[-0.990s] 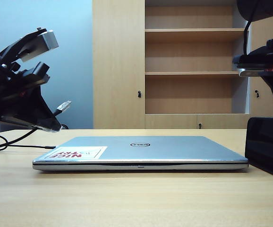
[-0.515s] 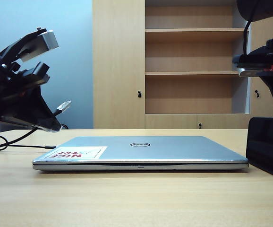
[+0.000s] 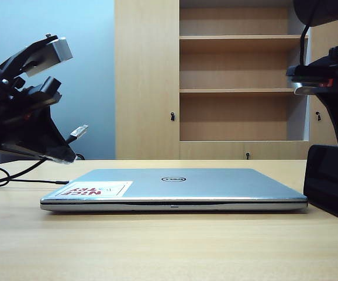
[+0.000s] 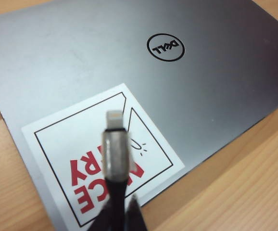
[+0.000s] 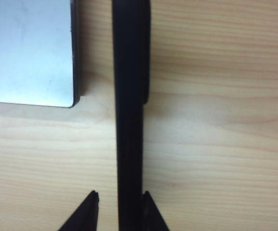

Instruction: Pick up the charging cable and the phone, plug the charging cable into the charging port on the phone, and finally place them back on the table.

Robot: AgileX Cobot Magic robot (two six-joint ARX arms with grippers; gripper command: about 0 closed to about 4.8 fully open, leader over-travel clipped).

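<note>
At left, the left claw [image 3: 64,149] is pinching the charging cable [image 4: 114,149]; at right, the right claw [image 5: 119,204] is standing spread around the phone [image 5: 129,96].

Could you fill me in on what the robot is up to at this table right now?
It's working on plugging a charging cable into a phone. The left tool is shut on the cable, holding the silver plug up over the closed laptop. On the right side of the table, the right tool has the phone standing on edge between its fingers, with a gap visible on one side. The plug isn't in the phone yet.
</note>
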